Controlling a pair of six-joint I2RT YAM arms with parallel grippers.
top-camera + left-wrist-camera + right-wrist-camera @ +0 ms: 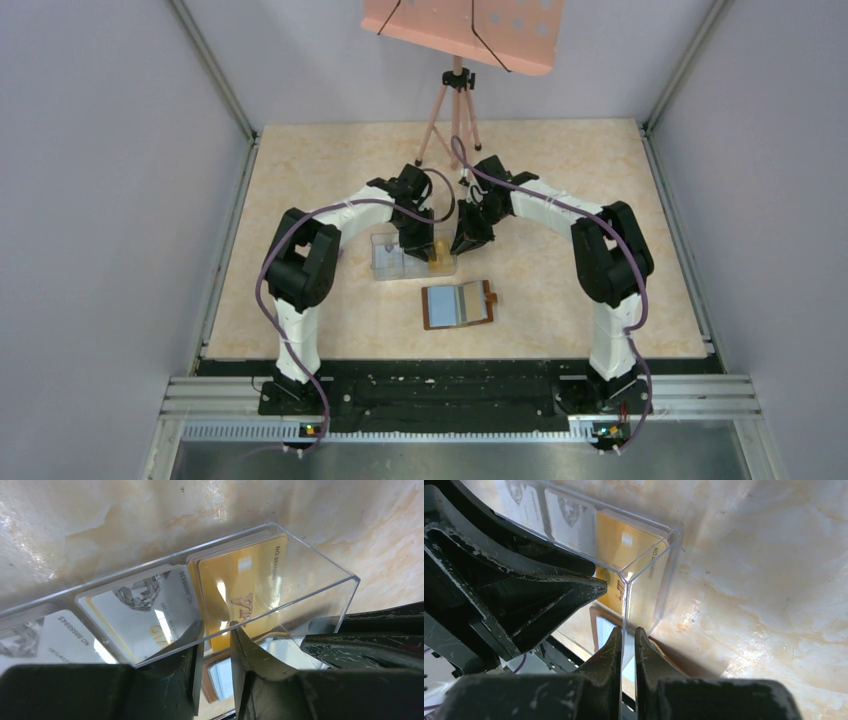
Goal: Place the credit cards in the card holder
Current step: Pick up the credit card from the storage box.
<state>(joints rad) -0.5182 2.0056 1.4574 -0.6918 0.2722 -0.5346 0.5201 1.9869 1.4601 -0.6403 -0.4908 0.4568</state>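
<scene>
A clear plastic three-compartment box (pixel 390 262) holds the credit cards: orange-yellow ones (pixel 245 590) in the end compartment and whitish ones (pixel 145 605) beside them. The orange-yellow set also shows in the right wrist view (pixel 616 545). My left gripper (pixel 216 629) is open by a narrow gap at the box's near wall, by the orange-yellow cards, holding nothing. My right gripper (pixel 626 630) is shut on the box's end wall (pixel 671 540). The card holder (pixel 458 305), a brown wallet, lies open and flat on the table just in front of the box.
A tripod (pixel 455 100) carrying a pink board (pixel 465 30) stands at the back of the table. Grey walls enclose the table on the left, right and rear. Both arms meet over the box (pixel 320 585) at mid-table.
</scene>
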